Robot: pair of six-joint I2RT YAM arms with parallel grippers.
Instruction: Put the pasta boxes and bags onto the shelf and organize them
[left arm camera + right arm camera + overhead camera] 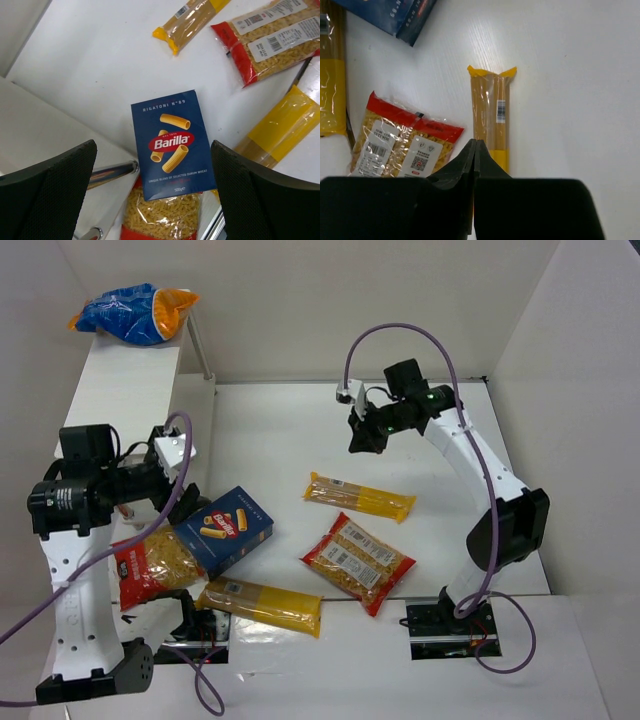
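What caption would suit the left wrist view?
Open left pincer above the blue box, which overlaps a red-trimmed bag.

Far table [285, 430] lies open — blue box [226, 528] and red-trimmed pack [152, 565] crowd the shelf [130, 390] foot

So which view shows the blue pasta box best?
The left wrist view: the blue pasta box sits centred, its whole printed front and red logo readable. The top external view shows it small and angled; the right wrist view catches only a corner at the top edge.
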